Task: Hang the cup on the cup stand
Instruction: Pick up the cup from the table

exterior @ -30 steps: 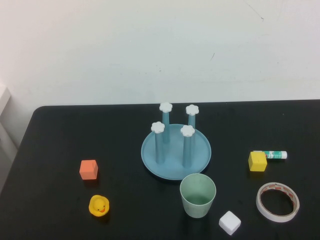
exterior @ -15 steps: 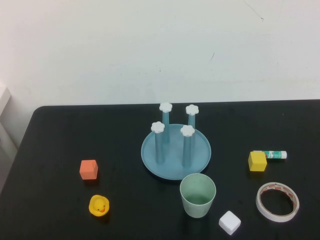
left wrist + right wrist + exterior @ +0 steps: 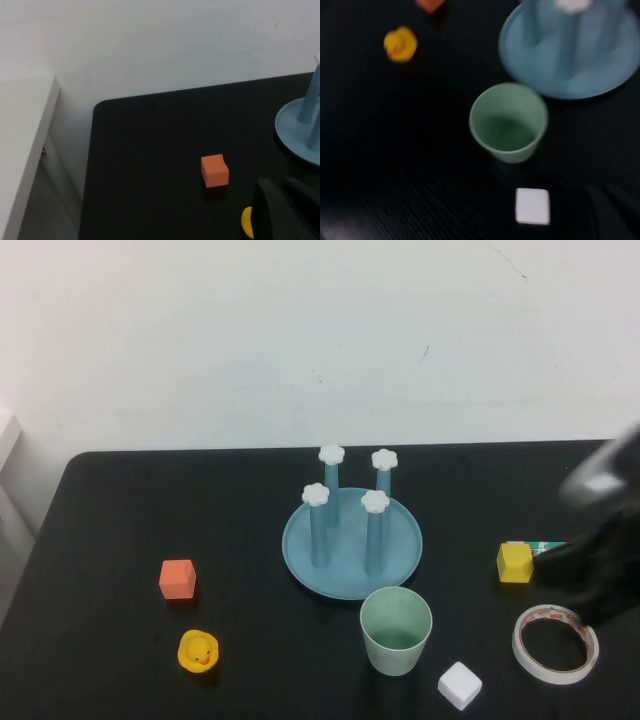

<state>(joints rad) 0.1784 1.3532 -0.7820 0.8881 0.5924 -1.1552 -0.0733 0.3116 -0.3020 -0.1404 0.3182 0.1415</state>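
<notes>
The pale mint-green cup (image 3: 396, 630) stands upright, mouth up, on the black table just in front of the cup stand (image 3: 300, 550), a light-blue dish with four blue posts topped by white flower caps. My right gripper (image 3: 600, 540) is a blurred dark shape at the table's right side, above the tape roll and well right of the cup. In the right wrist view the cup (image 3: 509, 122) and the stand (image 3: 570, 65) lie ahead of the right gripper (image 3: 612, 212). My left gripper (image 3: 285, 210) shows only in the left wrist view, near the orange cube.
An orange cube (image 3: 177, 579) and a yellow duck (image 3: 197, 651) lie at the left. A white cube (image 3: 459, 685) sits close to the cup's front right. A yellow cube (image 3: 514, 563), a glue stick (image 3: 540, 548) and a tape roll (image 3: 555, 643) lie at the right.
My right arm has come into the high view from the right edge, blurred by motion and partly covering the glue stick. The cup, the stand and the other objects have not moved.
</notes>
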